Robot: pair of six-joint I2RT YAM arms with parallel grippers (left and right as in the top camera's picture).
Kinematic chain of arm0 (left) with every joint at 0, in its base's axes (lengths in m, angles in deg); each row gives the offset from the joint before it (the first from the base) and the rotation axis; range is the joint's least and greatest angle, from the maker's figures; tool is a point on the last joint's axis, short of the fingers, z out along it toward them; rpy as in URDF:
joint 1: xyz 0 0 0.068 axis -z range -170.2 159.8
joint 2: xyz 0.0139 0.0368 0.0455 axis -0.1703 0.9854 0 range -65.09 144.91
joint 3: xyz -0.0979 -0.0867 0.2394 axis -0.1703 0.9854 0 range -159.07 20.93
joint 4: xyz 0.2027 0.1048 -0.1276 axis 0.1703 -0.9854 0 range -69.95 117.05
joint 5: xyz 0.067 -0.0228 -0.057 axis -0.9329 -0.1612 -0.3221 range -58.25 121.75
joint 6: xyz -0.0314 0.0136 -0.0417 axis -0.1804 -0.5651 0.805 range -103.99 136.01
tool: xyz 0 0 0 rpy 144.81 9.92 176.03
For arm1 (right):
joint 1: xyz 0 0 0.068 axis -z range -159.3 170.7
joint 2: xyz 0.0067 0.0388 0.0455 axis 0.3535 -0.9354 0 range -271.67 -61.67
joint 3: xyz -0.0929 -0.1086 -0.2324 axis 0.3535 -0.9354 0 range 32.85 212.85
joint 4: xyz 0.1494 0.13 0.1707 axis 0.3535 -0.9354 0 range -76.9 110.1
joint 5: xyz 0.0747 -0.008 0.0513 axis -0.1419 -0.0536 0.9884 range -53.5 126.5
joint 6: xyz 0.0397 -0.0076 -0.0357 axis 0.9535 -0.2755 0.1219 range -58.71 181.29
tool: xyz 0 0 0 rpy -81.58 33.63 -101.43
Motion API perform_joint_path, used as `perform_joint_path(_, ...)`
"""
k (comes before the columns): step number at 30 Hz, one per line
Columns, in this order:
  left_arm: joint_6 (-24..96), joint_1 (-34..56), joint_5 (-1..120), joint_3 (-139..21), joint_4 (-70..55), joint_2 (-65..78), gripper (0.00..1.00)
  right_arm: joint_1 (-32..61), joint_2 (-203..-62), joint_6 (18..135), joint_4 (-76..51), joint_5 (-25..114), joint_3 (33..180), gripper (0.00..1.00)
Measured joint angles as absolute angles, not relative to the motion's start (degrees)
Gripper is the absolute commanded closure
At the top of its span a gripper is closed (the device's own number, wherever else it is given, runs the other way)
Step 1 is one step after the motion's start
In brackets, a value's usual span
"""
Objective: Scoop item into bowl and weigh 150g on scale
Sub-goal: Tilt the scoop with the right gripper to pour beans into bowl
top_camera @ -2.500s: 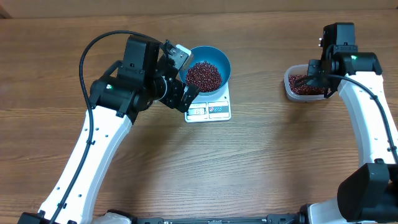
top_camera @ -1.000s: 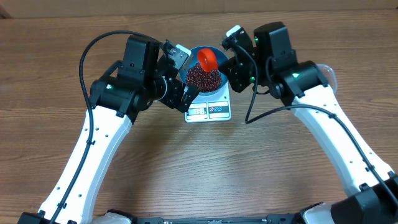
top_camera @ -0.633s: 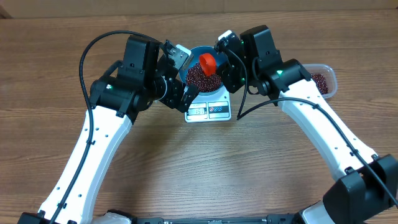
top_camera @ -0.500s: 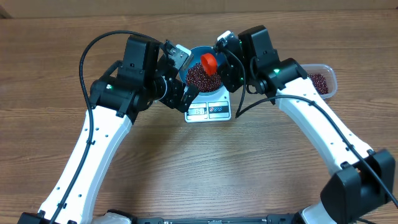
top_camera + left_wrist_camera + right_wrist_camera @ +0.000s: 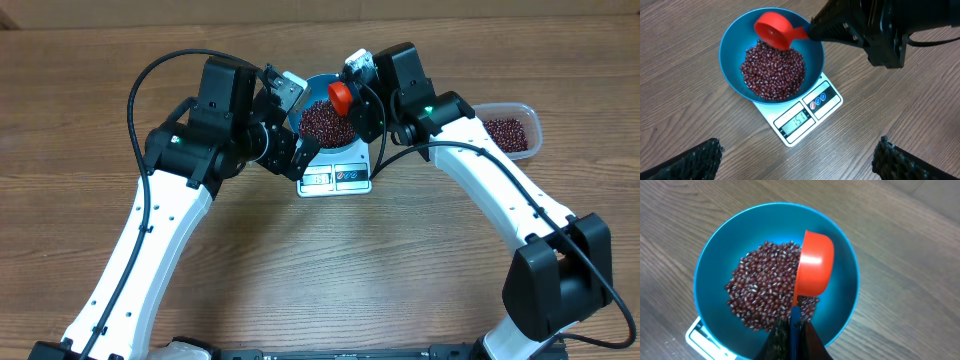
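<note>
Bright even light, soft shadows, pics sharp; right fingers (image 5: 815, 345) blurry up close.

Swung the right arm (image 5: 480, 172) all the way over from the clear tub (image 5: 535, 130) to the blue bowl (image 5: 732, 55). Brought the red scoop (image 5: 774, 31) along, pinched tight in the right jaws. Looked round and wide from above a second ago. Now tipped onto its side, mouth turned toward the beans (image 5: 772, 70) in the bowl. Crept in closer over the bowl bit by bit. Left the tub out in plain sight again, no longer hidden under the arm.
</note>
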State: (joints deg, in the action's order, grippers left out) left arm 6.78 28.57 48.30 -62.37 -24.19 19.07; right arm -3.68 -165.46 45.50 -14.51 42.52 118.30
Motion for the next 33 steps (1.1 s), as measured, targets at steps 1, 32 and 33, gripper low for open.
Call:
perform_joint_path(1, 6.78, 28.57, 48.3, -62.37, -24.17, 19.07, 0.0, -3.68, -165.46, 45.15, -14.3, 42.15, 118.3, 0.96)
perform_joint_path(32, 6.78, 28.57, 48.3, -62.37, -24.17, 19.07, 0.0, -3.68, -167.27, 43.78, -17.99, 46.87, 118.3, 0.96)
perform_joint_path(33, 6.78, 28.57, 48.3, -62.37, -24.17, 19.07, 0.0, -3.68, -167.27, 44.17, -17.99, 47.35, 118.3, 0.96)
